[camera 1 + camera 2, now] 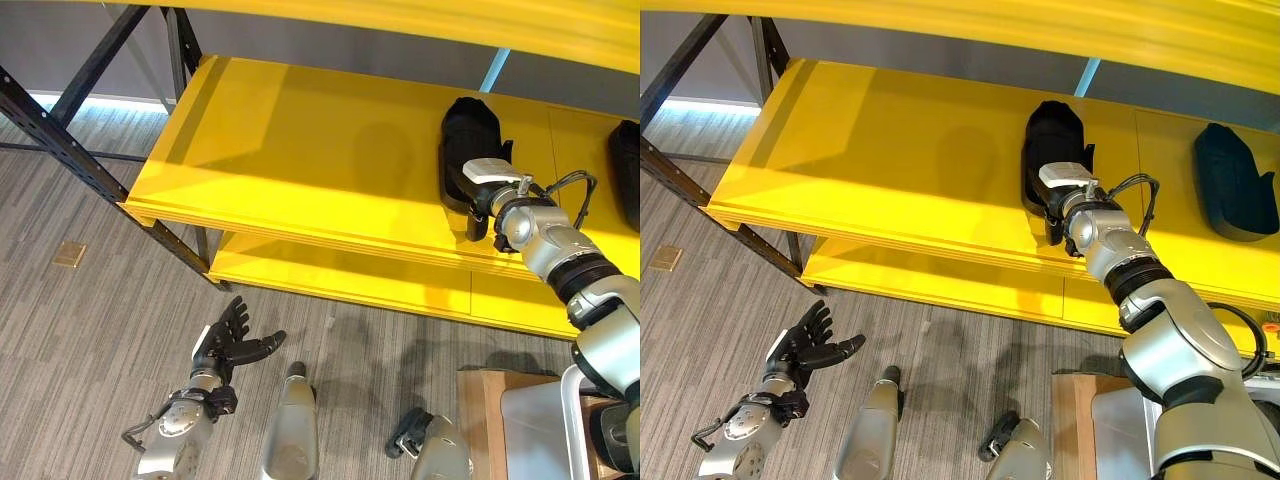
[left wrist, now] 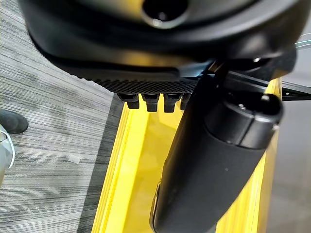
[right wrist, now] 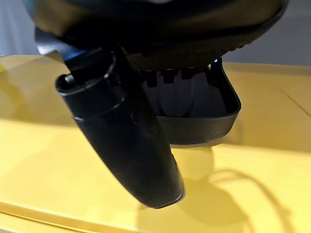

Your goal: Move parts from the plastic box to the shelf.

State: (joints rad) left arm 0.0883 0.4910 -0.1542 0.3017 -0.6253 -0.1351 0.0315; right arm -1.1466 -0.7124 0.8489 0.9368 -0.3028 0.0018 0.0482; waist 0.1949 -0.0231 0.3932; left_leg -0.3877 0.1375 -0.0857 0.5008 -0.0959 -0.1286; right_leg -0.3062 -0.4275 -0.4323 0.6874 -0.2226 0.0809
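Your right hand (image 1: pixel 1058 200) is up on the yellow shelf (image 1: pixel 890 160), reaching over its front edge with the arm coming in from the lower right. It lies against a black plastic part (image 1: pixel 1052 140) that rests on the shelf board, roughly mid-width. In the right wrist view the fingers (image 3: pixel 177 92) reach down inside the open, tray-like end of that part (image 3: pixel 209 121), with the thumb (image 3: pixel 126 141) outside it and clear of the wall. The fingers are not clamped on the part but merely lying in it.

A second black part (image 1: pixel 1235 180) lies further to the right on the same shelf board, well apart from the first.

Your left hand (image 1: pixel 232 345) hangs low over the grey carpet floor (image 1: pixel 90 330), in front of the lower shelf board (image 1: pixel 340 285), fingers spread and straight, holding nothing.

The pale plastic box (image 1: pixel 545 420) shows at the lower right, beside a wooden surface (image 1: pixel 478 420). Its contents cannot be made out.
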